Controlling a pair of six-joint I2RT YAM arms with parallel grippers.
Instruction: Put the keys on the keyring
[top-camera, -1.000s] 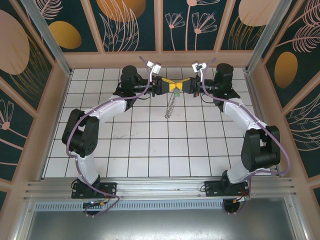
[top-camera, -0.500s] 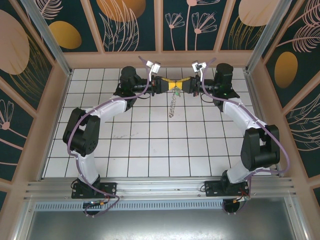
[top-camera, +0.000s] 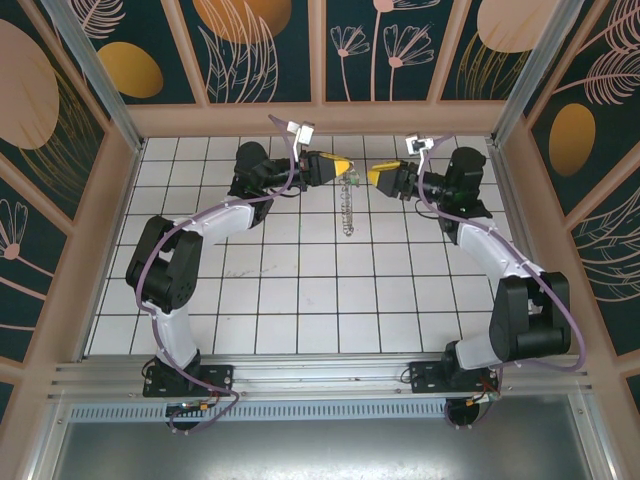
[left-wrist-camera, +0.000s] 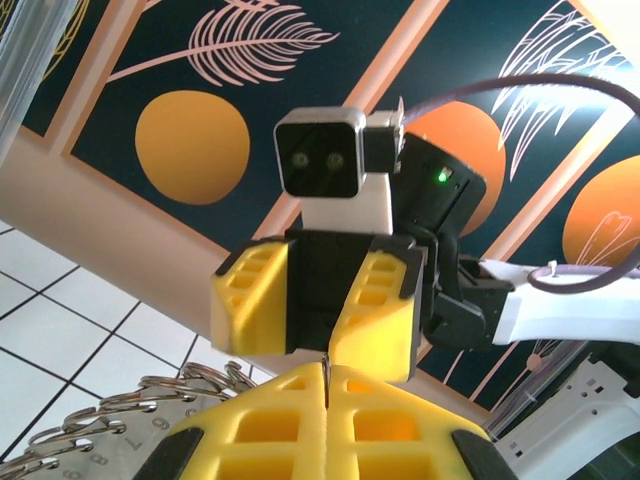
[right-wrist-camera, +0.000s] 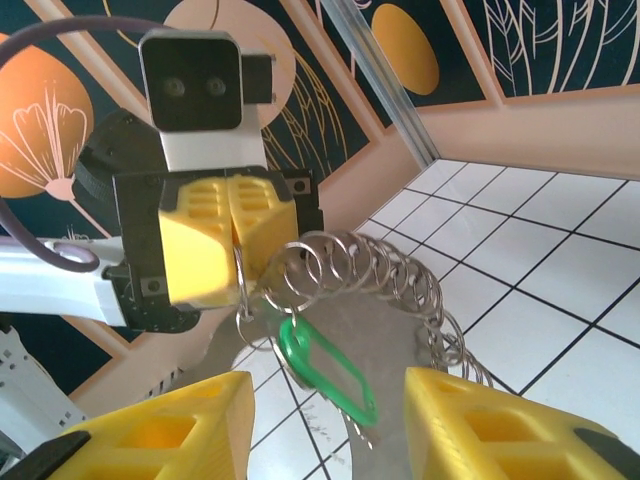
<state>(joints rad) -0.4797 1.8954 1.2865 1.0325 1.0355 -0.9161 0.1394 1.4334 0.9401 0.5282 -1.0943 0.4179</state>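
Observation:
High over the back of the table, my left gripper is shut on one thin silvery ring at the top of the keyring, which hangs straight down from it. In the right wrist view the keyring is a flat grey piece fringed with silvery rings. The key, with its green head, dangles from a ring near the left fingers. My right gripper is open a short way to the right, its jaws apart just short of the green key without touching it. In the left wrist view my left gripper pinches the ring's edge.
The white tiled floor lies below, walled by tan rails and patterned panels. Both arms reach to the back centre, their bases on the near rail.
My right gripper has opened and drawn back to the right, away from the left gripper. The keyring now hangs from the left gripper alone, which stays shut.

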